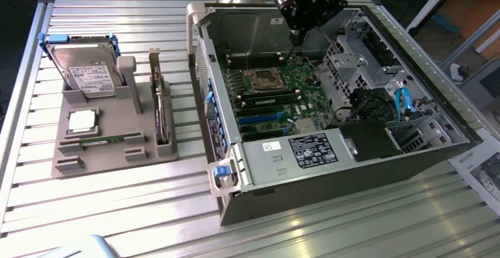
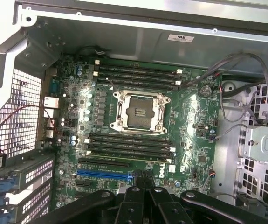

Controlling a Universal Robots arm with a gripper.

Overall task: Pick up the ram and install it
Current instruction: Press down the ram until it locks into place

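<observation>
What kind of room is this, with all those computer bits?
Probably a workshop or lab bench for building computers. An open computer case lies on a slatted metal table, with a hard drive in a grey holder beside it.

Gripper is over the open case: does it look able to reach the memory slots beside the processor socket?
Probably yes. The gripper hangs over the open case, the memory slots lie uncovered, and the cables run off to one side, not across them.

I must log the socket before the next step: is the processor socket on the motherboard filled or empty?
Empty. The processor socket shows its bare dark contact area inside the metal frame, with no silver chip seated in it.
</observation>
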